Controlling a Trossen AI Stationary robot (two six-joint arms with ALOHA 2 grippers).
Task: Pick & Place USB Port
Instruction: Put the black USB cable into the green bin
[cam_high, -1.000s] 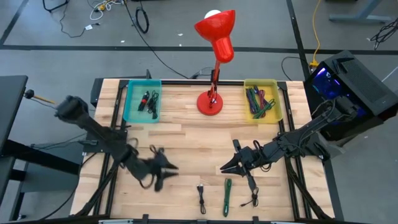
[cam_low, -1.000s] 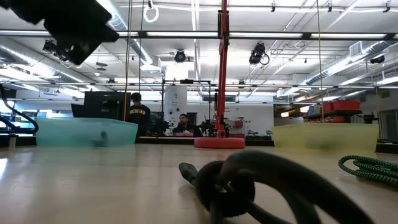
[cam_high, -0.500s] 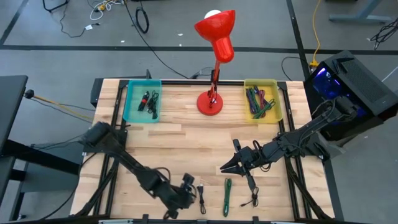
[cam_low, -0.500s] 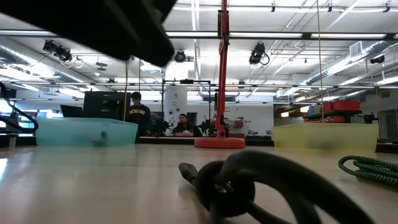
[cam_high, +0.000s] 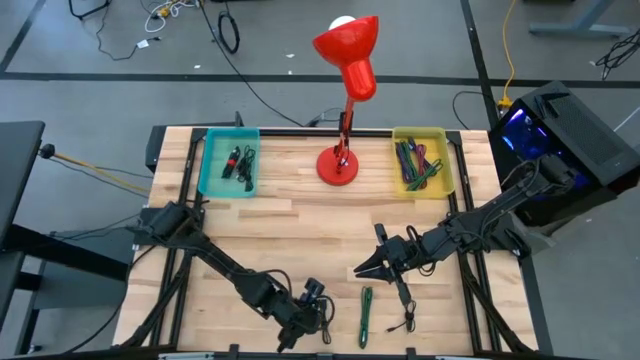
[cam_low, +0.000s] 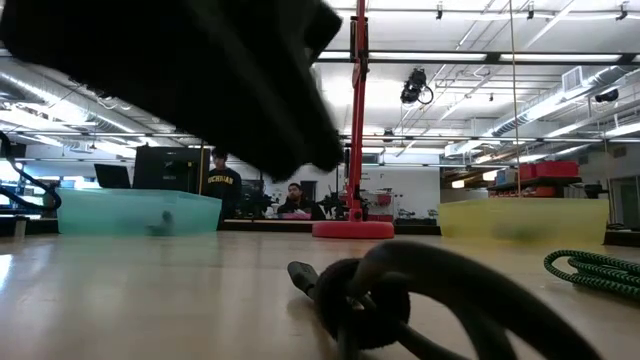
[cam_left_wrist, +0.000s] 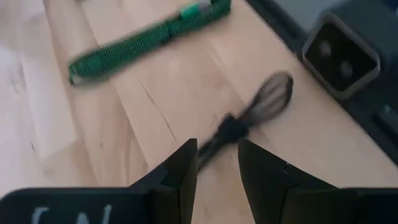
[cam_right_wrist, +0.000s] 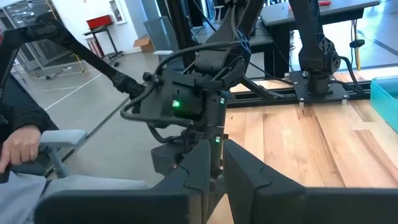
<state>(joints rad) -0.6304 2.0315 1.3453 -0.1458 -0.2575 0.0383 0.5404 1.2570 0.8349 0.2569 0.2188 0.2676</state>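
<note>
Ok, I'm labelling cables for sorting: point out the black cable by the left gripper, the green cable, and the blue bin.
black cable (cam_left_wrist: 261, 109), left wrist view, on its coiled loop.
green cable (cam_high: 366, 315), high view, mid-length.
blue bin (cam_high: 207, 160), high view, on its left wall.

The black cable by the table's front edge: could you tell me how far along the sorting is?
Done: a few cables lie in the teal bin. In hand: the left hand, open, is lined up on the black cable without gripping it yet. Left: grasping and carrying it, then the green cable beside it. The right hand waits mid-table.
</note>
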